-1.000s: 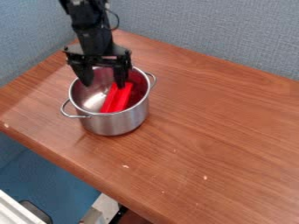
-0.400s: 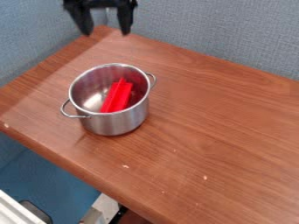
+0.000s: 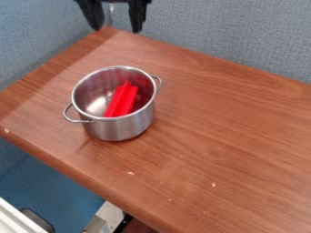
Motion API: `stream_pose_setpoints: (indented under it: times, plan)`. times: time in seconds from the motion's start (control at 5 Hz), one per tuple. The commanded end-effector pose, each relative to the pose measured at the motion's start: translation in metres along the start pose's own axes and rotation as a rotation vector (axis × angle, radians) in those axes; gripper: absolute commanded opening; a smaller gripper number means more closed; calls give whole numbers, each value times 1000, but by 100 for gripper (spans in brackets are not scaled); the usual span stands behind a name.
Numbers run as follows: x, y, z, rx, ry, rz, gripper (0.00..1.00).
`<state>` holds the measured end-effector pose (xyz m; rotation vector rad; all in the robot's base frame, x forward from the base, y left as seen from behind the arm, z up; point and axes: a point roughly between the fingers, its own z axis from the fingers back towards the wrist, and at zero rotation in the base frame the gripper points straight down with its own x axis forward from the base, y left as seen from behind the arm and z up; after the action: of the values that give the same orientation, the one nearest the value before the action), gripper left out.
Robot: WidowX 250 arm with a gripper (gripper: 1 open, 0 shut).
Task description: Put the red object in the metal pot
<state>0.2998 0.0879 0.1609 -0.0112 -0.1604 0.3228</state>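
The metal pot (image 3: pixel 112 120) stands on the left part of the wooden table (image 3: pixel 206 136), shiny, with a loop handle on each side. Inside it the red object (image 3: pixel 123 98) leans slanted from the bottom up against the far inner wall. My gripper (image 3: pixel 113 20) hangs high above the table's far left corner, at the top edge of the view, well clear of the pot. Its two black fingers (image 3: pixel 90 18) stand apart, open, with nothing between them.
A blue-grey wall (image 3: pixel 231 36) runs behind the table. The table's front edge drops off toward the lower left, over a blue floor (image 3: pixel 49 191).
My gripper has risen from just over the pot's rim to the top of the view, open all along. The red object stays lying in the pot.
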Motion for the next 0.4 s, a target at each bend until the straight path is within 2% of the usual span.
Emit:
stream_pose_setpoints:
  times: [0.0, 0.2]
  plan:
    - [-14, -9, 3, 9, 7, -184, 100]
    - [-30, -6, 4, 11, 13, -356, 100]
